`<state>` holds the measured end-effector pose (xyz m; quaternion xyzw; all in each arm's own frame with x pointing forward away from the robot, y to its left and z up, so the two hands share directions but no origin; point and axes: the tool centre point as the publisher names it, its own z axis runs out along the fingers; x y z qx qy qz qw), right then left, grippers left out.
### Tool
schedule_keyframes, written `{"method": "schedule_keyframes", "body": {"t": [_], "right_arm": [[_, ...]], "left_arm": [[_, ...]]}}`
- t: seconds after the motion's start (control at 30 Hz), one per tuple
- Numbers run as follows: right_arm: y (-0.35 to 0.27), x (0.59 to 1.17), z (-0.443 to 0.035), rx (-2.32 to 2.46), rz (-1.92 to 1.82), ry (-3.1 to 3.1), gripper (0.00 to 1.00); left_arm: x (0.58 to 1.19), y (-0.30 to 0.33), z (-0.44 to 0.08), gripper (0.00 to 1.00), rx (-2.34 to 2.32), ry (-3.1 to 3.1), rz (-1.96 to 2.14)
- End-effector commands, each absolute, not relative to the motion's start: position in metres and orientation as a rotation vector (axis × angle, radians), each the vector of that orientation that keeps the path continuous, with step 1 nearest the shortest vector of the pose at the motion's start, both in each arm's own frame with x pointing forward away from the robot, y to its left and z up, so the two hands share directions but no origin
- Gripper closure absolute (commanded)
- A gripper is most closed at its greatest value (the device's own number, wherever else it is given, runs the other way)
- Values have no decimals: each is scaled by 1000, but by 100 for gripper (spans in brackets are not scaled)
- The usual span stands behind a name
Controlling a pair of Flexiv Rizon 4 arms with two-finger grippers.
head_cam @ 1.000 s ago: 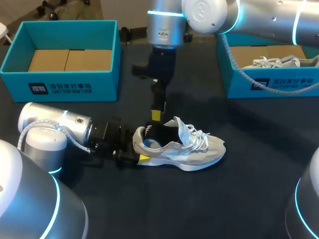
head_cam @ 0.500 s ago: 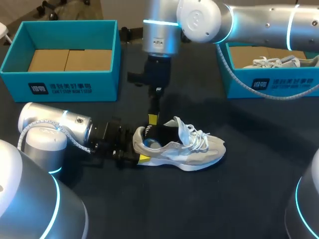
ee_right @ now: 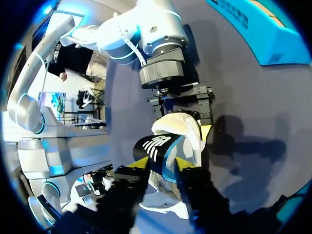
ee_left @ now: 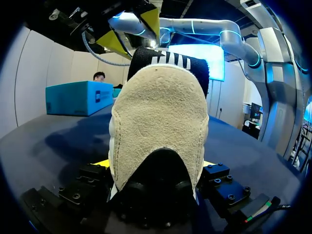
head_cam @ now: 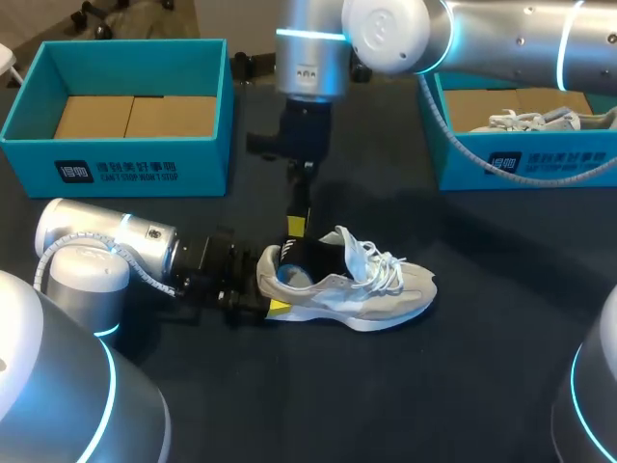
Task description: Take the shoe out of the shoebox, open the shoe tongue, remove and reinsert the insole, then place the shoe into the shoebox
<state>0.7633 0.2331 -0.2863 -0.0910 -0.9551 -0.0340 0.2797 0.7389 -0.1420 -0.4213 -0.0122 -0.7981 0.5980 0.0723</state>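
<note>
A beige sneaker [head_cam: 381, 294] with white laces stands upright on the dark table. My left gripper [head_cam: 271, 294] is shut on its heel [ee_left: 158, 126], a yellow tip showing at each side. A black insole [head_cam: 307, 256] with a white logo sticks up out of the heel opening. My right gripper [head_cam: 297, 229] slants down over it, and in the right wrist view the insole [ee_right: 158, 146] sits between its two yellow tips [ee_right: 162, 163], which touch it from both sides. From the left wrist the insole's end [ee_left: 170, 56] rises above the heel, with the right gripper's tips [ee_left: 131, 31] just behind it.
A teal shoebox [head_cam: 125, 164] with a bare cardboard floor stands at the back left. A second teal box [head_cam: 521, 164] at the back right holds another pale sneaker [head_cam: 540, 119]. My left arm [head_cam: 106, 246] lies low along the table's left.
My right arm has shifted slightly left and its gripper has settled over the insole end. The left gripper and the sneaker have kept still.
</note>
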Motion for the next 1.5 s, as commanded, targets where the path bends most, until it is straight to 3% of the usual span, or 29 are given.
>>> {"method": "schedule_keyframes", "body": {"t": [0.03,0.17,0.27,0.4,0.63,1.5], "right_arm": [[233,764,-284,-240,-84,-2565,56],[231,767,-282,-242,-77,-2569,58],[230,770,-282,-245,-68,-2567,73],[231,771,-286,-240,-65,-2557,100],[233,767,-291,-229,-75,-2538,100],[232,833,-206,-178,-6,-2671,100]], "left_arm": [[738,-142,-423,100,-36,-2400,1796],[738,-142,-423,100,-36,-2400,1796],[738,-142,-423,100,-36,-2400,1796],[738,-142,-423,100,-36,-2400,1796],[738,-142,-423,100,-36,-2400,1796],[738,-142,-423,100,-36,-2400,1796]]}}
